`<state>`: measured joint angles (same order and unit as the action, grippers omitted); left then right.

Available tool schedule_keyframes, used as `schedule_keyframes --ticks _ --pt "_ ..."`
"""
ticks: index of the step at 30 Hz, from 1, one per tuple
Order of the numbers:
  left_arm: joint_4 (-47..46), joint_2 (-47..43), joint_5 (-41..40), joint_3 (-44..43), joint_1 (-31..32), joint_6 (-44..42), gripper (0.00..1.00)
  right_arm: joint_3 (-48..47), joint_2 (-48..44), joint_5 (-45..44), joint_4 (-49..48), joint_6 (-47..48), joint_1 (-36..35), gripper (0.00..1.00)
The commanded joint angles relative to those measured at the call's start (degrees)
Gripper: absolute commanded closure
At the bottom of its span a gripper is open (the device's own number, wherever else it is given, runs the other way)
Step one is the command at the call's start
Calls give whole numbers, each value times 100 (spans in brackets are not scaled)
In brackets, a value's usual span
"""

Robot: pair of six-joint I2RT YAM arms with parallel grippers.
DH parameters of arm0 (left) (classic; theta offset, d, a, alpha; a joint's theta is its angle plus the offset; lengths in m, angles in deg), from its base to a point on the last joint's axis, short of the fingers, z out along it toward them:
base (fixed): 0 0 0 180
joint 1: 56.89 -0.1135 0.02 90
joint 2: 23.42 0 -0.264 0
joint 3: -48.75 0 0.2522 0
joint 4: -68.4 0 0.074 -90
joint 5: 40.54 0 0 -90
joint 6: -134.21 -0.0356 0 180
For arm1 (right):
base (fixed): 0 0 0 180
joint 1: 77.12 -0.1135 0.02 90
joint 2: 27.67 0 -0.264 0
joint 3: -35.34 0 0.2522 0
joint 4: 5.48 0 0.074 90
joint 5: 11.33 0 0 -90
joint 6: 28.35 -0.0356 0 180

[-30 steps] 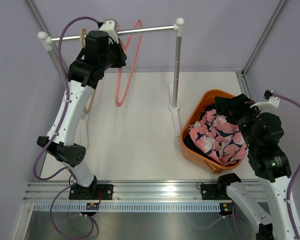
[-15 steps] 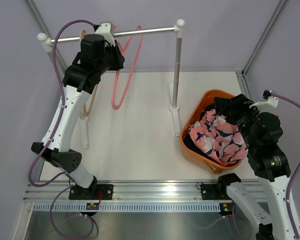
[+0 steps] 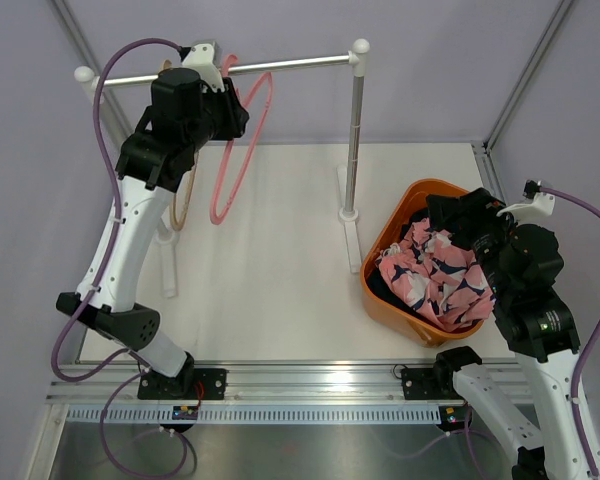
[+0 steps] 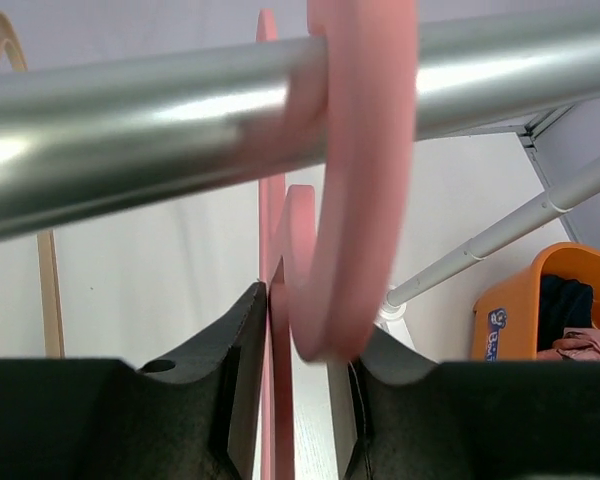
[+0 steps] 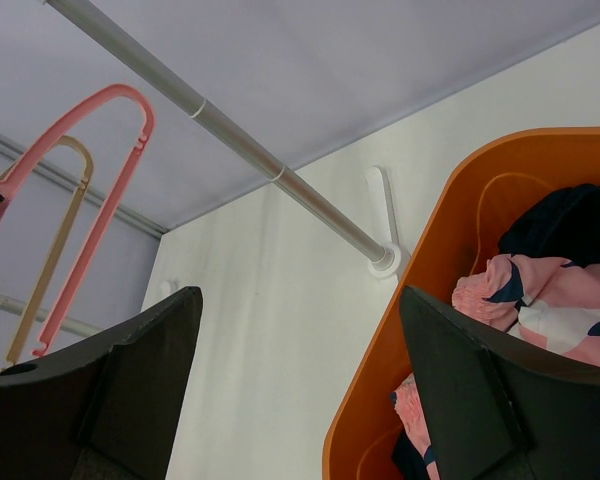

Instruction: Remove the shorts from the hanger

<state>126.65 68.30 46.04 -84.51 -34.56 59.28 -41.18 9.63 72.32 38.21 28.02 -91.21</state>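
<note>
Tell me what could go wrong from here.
1. The left jaws sit around the neck of the pink hanger, just under the rail. Backing away at an angle might catch the hook and lift it off.
2. The pink hanger hangs tilted, so a nudge may swing it into the wooden hanger beside it.
3. The shorts lie inside the orange basket, by the right jaws. A low move could drag them out.

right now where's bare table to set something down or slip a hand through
Widest free patch: white tabletop between the left arm and the rack foot. Smaller strip behind the orange basket. Crowded: under the rail's left end, where the left hand, pink hanger and wooden hanger bunch; the basket, full of clothes with the right hand over its rim.
</note>
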Motion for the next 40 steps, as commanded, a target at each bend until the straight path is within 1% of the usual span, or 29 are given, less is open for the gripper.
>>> schedule_keyframes --ticks 1,7,10,11,12,15,18,19,20,21,22,23,24,26,27,29,30,33,36,40 --pt "-169 -444 43 -38 -27 -39 67 -8 23 108 -40 93 29 11" --pt "-55 -778 192 -20 8 -83 60 18 14 134 -40 137 29 10" --pt "86 -1024 219 14 52 -180 55 36 -12 169 -14 216 29 7" --pt "112 -1103 193 58 87 -241 54 36 -21 169 -5 251 29 7" --pt "173 -1295 53 198 122 -294 50 45 -47 187 4 260 29 6" --pt "358 -1595 -176 471 438 -522 46 124 -179 301 -40 330 29 2" --pt "543 -2034 -536 971 877 -689 42 176 -267 459 -84 418 29 1" --pt "561 -2314 -894 1329 1174 -751 40 168 -258 477 -49 436 29 1" --pt "491 -2473 -1045 1533 1317 -786 39 177 -258 468 -49 436 29 1" --pt "438 -2649 -1142 1753 1440 -812 39 185 -250 451 -23 436 29 1" --pt "377 -2825 -1239 2164 1615 -813 37 194 -249 433 -5 427 29 0" --pt "263 -3183 -1205 2359 1678 -787 37 220 -249 398 -5 427 29 1" --pt "192 -3361 -1092 2553 1757 -786 37 238 -267 380 -5 418 29 1" --pt "8 -3878 -898 3096 1784 -760 37 352 -311 406 -75 436 29 0" --pt "-36 -4047 -636 3256 1793 -777 37 396 -372 459 -119 436 29 0" --pt "-133 -4337 -450 3747 1793 -848 37 475 -390 512 -154 471 29 0" --pt "-177 -4625 -405 3933 1793 -926 37 502 -399 538 -154 471 29 1" --pt "-195 -5022 -667 4582 1793 -997 36 616 -425 608 -216 480 29 1" --pt "-142 -5129 -616 4953 1793 -945 36 748 -495 609 -339 471 29 0" --pt "-318 -5401 -510 5366 1793 -927 36 853 -548 758 -471 506 29 0"
